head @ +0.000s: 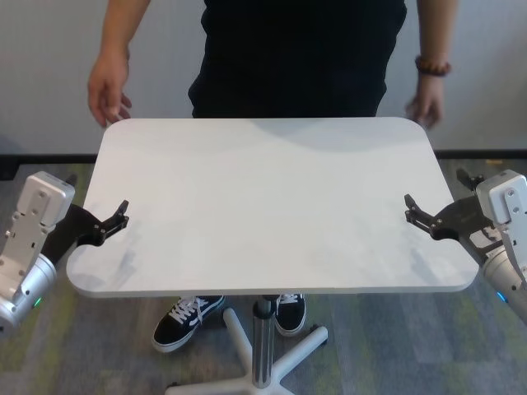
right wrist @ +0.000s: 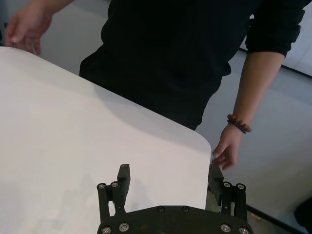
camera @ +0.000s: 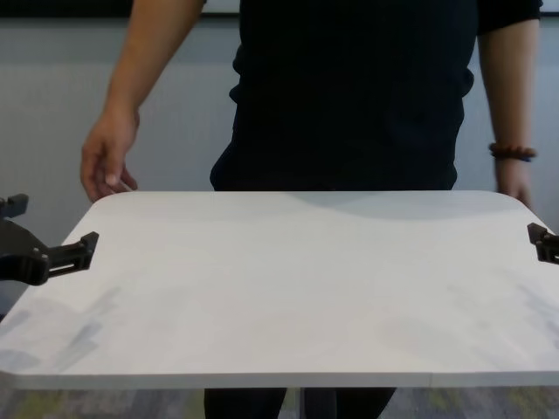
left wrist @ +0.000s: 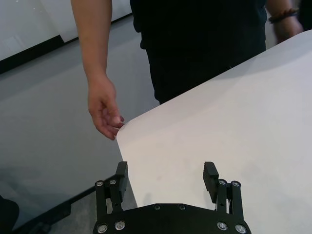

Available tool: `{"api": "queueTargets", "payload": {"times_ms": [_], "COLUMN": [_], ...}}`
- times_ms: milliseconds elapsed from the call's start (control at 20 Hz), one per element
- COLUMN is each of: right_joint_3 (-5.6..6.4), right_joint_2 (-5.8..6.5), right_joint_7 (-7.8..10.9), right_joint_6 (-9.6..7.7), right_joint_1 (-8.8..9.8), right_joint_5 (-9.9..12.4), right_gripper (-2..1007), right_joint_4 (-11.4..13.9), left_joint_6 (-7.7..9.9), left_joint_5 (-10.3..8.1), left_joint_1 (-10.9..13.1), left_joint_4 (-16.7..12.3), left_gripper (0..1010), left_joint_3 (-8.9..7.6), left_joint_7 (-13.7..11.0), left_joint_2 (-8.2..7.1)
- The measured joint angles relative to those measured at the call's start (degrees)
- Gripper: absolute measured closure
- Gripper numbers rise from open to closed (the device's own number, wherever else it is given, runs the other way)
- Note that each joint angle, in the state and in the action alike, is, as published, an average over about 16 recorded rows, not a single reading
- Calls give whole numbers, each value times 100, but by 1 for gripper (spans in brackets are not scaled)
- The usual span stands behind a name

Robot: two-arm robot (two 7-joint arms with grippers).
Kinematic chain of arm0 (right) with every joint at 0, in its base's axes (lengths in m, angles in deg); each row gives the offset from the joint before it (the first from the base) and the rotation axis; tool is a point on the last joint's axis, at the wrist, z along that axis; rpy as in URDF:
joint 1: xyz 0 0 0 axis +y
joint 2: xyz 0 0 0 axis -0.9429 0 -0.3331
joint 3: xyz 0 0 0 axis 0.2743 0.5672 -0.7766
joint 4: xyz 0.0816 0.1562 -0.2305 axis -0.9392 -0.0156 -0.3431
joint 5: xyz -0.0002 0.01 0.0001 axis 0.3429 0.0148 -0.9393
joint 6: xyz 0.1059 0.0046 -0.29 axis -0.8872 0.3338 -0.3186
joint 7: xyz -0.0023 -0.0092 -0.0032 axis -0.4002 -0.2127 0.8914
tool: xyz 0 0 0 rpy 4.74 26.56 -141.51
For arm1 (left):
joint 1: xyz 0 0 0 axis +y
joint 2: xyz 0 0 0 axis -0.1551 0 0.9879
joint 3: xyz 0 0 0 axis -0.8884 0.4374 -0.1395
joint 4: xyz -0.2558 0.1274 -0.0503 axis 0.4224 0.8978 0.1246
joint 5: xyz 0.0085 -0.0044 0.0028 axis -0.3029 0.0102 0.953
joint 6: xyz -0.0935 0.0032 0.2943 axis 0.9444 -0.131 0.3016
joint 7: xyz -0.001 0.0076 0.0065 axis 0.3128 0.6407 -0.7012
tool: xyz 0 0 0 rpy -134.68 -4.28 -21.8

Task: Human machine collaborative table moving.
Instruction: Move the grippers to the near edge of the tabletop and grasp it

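White table (head: 272,206) stands between the human (head: 296,49) and both grippers, left gripper (head: 115,220) and right gripper (head: 418,214) straddling its side edges, jaws spread; uneven closing could tilt it.

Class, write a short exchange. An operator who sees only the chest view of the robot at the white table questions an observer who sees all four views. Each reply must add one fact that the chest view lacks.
Operator: What holds the table up?
Observer: A single grey pole under its middle, standing on a white star-shaped base.
Operator: Are my grippers closed on the side edges?
Observer: No. The left gripper and the right gripper both have their jaws open, each at its own side edge of the table.
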Motion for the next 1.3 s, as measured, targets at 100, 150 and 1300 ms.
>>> {"api": "queueTargets", "payload": {"times_ms": [100,150,1300], "right_joint_3": [0,0,0], "right_joint_2": [0,0,0], "right_joint_7": [0,0,0], "right_joint_6": [0,0,0], "right_joint_1": [0,0,0], "right_joint_5": [0,0,0], "right_gripper": [4,4,4], "right_joint_4": [0,0,0], "left_joint_6": [0,0,0], "left_joint_5": [0,0,0], "left_joint_1": [0,0,0], "left_joint_4": [0,0,0], "left_gripper": [10,10,10], "left_joint_3": [0,0,0], "left_joint_7": [0,0,0], "left_joint_2": [0,0,0]}}
